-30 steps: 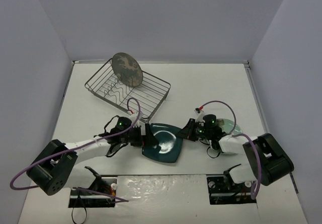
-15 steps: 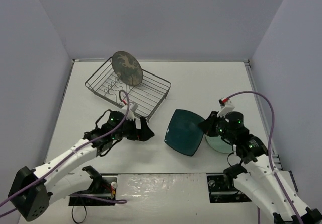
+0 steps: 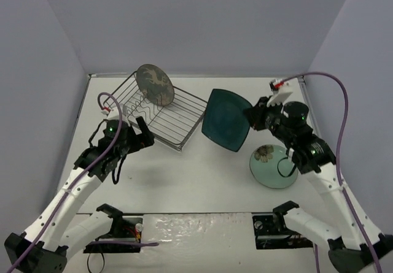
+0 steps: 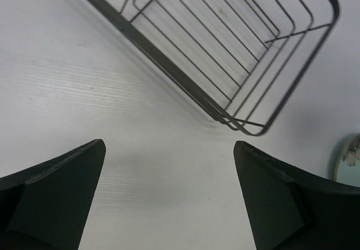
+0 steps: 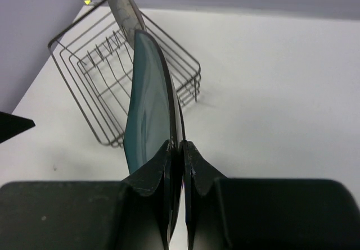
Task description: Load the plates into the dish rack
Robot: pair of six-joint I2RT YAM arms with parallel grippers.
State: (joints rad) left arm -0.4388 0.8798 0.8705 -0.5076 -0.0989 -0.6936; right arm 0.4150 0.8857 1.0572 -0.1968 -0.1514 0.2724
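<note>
**Right arm: square teal plate in grip, clear of the table [image 3: 202, 181]**
Right gripper [image 5: 176, 146] pinches the upright teal plate [image 3: 226, 119] by its edge, just right of the dish rack [image 3: 194, 127] at the far-left corner. Left gripper [image 4: 169, 149] is spread, holding nothing. The deer-motif plate [image 3: 155, 84] stands in the rack. The flower-marked mint plate [image 3: 273, 165] lies flat near the right edge.

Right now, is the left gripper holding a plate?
No, the left gripper is open with nothing between its fingers, facing the dish rack.

White table [image 3: 196, 178], dark wire dish rack [image 3: 161, 115] standing at far left, pale mint-green plate [image 3: 270, 169] with flower mark lying flat at near right, well apart.
</note>
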